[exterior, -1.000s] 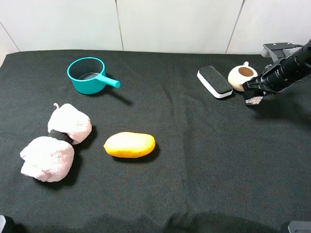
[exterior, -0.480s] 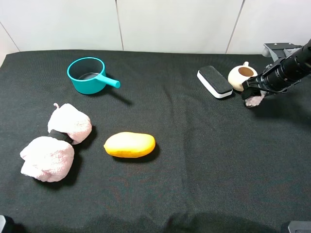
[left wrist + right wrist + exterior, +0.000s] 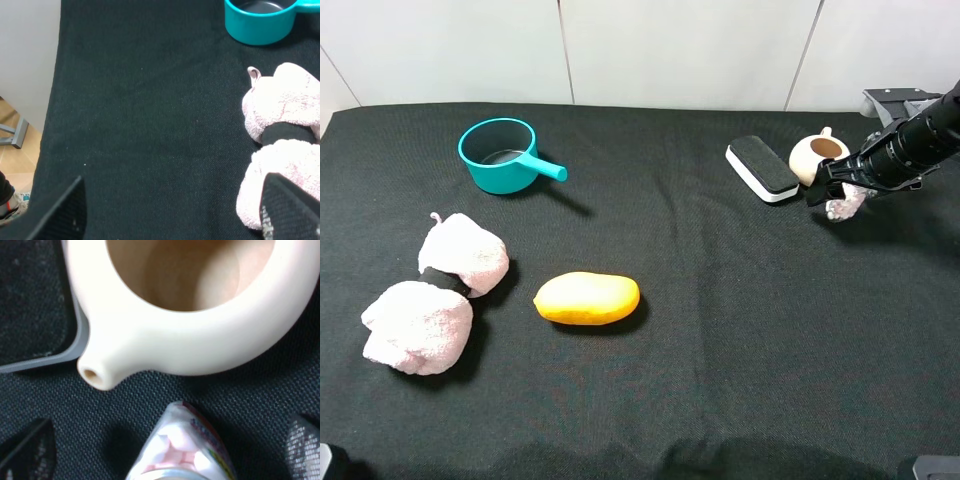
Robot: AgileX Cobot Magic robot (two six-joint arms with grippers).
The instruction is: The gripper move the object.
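Black cloth (image 3: 720, 330), bottle (image 3: 182, 452) between parted fingers (image 3: 30, 450)

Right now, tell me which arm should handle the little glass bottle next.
Right. The right gripper hangs open around the bottle, beside the teapot at the table's right end. The left gripper is to the left of the pink cloth, far across the table.

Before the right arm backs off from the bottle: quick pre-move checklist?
1. Right gripper open: ok, fingers spread either side of the bottle.
2. Bottle resting on the cloth: ok, lying on its side.
3. Bottle apart from the teapot: ok, a gap of cloth shows.
4. Eraser block out of the way: ok, beyond the teapot.
5. Left gripper empty: ok, open over the cloth.
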